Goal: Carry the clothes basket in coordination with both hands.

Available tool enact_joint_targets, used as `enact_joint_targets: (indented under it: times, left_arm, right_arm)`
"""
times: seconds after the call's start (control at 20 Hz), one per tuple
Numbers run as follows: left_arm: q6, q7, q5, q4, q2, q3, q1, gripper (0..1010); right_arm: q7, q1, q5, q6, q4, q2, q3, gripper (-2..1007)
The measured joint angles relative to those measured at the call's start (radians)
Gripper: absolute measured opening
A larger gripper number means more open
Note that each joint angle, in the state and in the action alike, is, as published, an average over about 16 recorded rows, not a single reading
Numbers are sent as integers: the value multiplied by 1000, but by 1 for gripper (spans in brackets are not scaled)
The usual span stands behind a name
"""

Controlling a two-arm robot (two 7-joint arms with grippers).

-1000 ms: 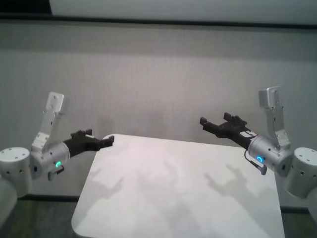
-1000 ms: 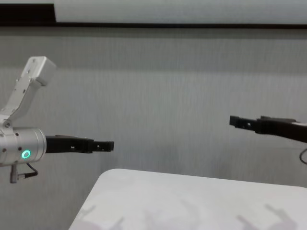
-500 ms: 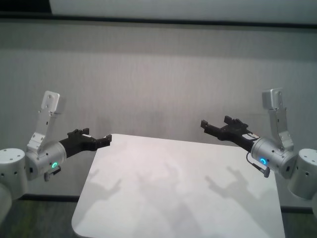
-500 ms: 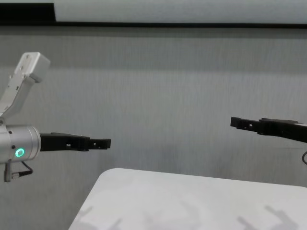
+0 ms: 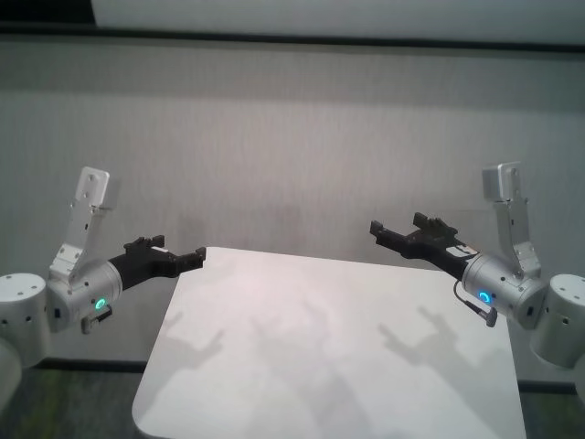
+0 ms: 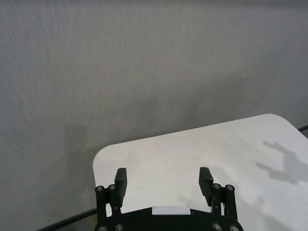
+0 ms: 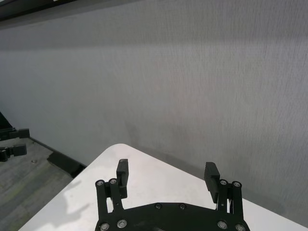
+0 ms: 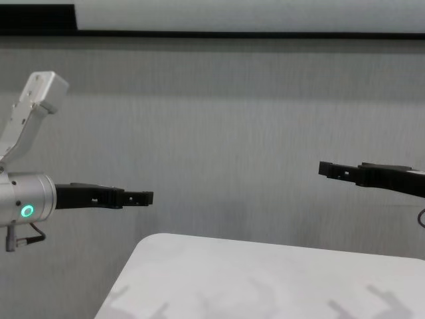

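The clothes basket is out of view in every view. My left gripper [image 5: 174, 251] hovers open and empty just off the left edge of the white table [image 5: 329, 366]; the chest view shows it [image 8: 147, 197] level, above the table's corner. Its flat black fingers [image 6: 120, 179] stand wide apart in the left wrist view. My right gripper [image 5: 398, 224] hangs open and empty over the table's far right part, pointing inward [image 8: 324, 169]. Its fingers [image 7: 210, 174] are spread, with nothing between them.
The white table [image 8: 265, 279] has rounded corners and carries only the arms' shadows. A grey wall [image 5: 292, 137] stands close behind it. Dark floor [image 7: 29, 173] shows off the table's left side.
The left arm has drawn slightly outward to the left and the right arm slightly to the right. Over the last half second both are nearly still. Both grippers stay open.
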Motion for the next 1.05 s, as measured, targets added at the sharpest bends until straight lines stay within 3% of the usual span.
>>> enact_joint_targets:
  times: [1.05]
  left_arm:
    - [-3,0,-2,-2,1,0,0,1000]
  right_arm:
    - [-3,1,-3,-4,-1,-2,-1,1005]
